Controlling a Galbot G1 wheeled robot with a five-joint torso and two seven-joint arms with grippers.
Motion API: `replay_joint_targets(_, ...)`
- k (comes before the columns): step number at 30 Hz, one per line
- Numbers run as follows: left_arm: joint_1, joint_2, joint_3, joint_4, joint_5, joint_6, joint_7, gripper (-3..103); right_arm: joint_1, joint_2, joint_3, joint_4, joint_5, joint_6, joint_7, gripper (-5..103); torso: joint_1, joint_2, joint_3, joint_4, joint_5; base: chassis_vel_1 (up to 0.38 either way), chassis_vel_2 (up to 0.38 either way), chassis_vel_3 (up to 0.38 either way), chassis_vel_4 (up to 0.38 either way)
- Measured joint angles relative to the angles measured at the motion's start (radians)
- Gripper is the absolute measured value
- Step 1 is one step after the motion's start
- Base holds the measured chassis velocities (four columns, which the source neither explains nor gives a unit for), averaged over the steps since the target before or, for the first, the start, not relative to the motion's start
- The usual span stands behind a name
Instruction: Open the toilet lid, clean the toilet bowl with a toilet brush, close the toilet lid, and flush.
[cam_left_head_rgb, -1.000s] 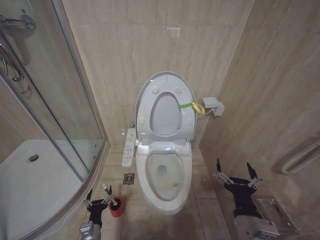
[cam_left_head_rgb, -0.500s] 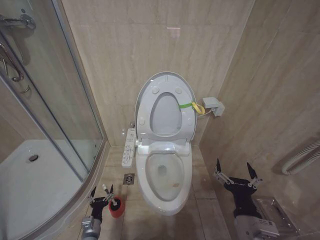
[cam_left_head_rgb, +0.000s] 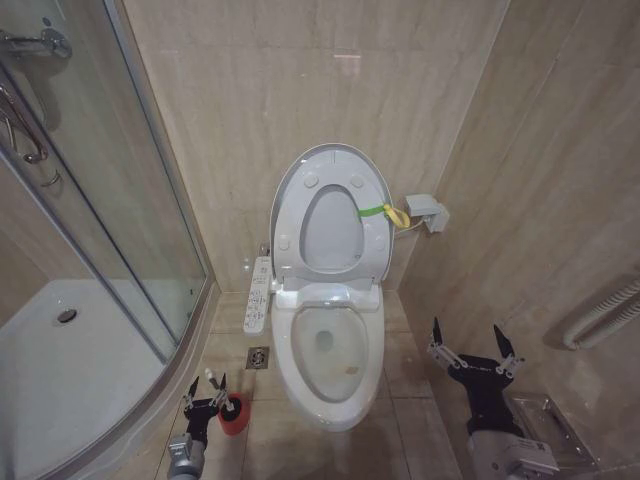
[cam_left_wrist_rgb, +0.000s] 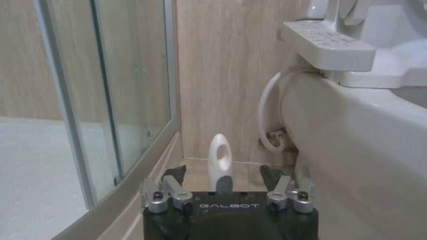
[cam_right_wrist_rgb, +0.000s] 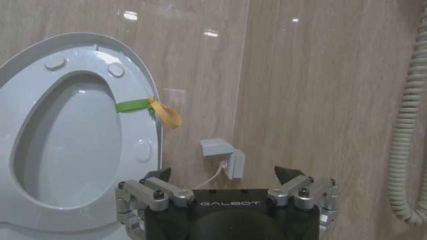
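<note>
The toilet brush (cam_left_wrist_rgb: 220, 159) is standing in its small red holder (cam_left_head_rgb: 233, 413) on the floor tiles, just beside the toilet bowl (cam_left_head_rgb: 328, 352) on the shower side, and only the looped white top of its handle is showing between the fingers of the left gripper (cam_left_head_rgb: 205, 390). Over the last second that gripper has been sinking lower and drawing in toward the holder, so its open fingers are now straddling the handle without yet touching it; I am reading this as the reach for the brush nearing its grasp, with the scrubbing still to come. The toilet lid (cam_left_head_rgb: 331, 213) is already standing upright against the back wall, its green strap (cam_left_head_rgb: 384, 211) hanging at one edge, so the opening step is looking done and the bowl is lying bare. The right gripper (cam_left_head_rgb: 471, 350) is hanging idle on the other side of the toilet near the side wall, fingers spread wide and holding nothing, and it has not been moving.

The brush head is hidden inside the holder, and the holder itself is partly covered by the left gripper. How deep the handle is sitting between the fingers is hard to judge. A faint brownish mark is showing low in the bowl, too small to make out
</note>
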Motion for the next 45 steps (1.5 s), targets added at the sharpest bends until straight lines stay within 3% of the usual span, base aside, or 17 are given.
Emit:
replay_joint_targets(13,-0.047,-0.002,-0.009,0.069,0.011,-0.018,0.041,74,0.0,0.0,0.0,0.0,0.0,0.0,0.0,100,0.0,0.0,0.0,0.0,0.0,0.0,0.0,0.0,0.0)
replay_joint_targets(14,-0.052,-0.002,-0.014,0.082,0.016,-0.028,0.054,47,0.0,0.0,0.0,0.0,0.0,0.0,0.0,100,0.0,0.0,0.0,0.0,0.0,0.0,0.0,0.0,0.0)
replay_joint_targets(20,-0.064,-0.002,-0.02,0.106,0.021,-0.046,0.072,47,0.0,0.0,0.0,0.0,0.0,0.0,0.0,100,0.0,0.0,0.0,-0.0001,-0.0001,0.0,0.0,0.0,0.0)
replay_joint_targets(21,-0.066,-0.002,-0.021,0.108,0.021,-0.047,0.072,26,0.0,0.0,0.0,0.0,0.0,0.0,0.0,100,0.0,0.0,0.0,-0.0001,-0.0001,0.0,0.0,0.0,0.0)
replay_joint_targets(27,-0.068,-0.002,-0.024,0.103,0.029,-0.049,0.07,26,0.0,0.0,0.0,0.0,0.0,0.0,0.0,100,0.0,0.0,0.0,0.0,-0.0001,0.0,0.0,0.0,0.0)
replay_joint_targets(36,0.019,0.012,-0.042,-0.094,0.061,-0.05,0.04,26,0.0,0.0,0.0,0.0,0.0,0.0,0.0,100,0.0,0.0,0.0,0.0,0.0,0.0,0.0,0.0,0.0)
replay_joint_targets(45,0.14,0.024,-0.065,-0.373,0.121,-0.057,0.006,26,0.0,0.0,0.0,0.0,0.0,0.0,0.0,100,0.0,0.0,0.0,-0.0001,0.0,0.0,0.0,0.0,0.0)
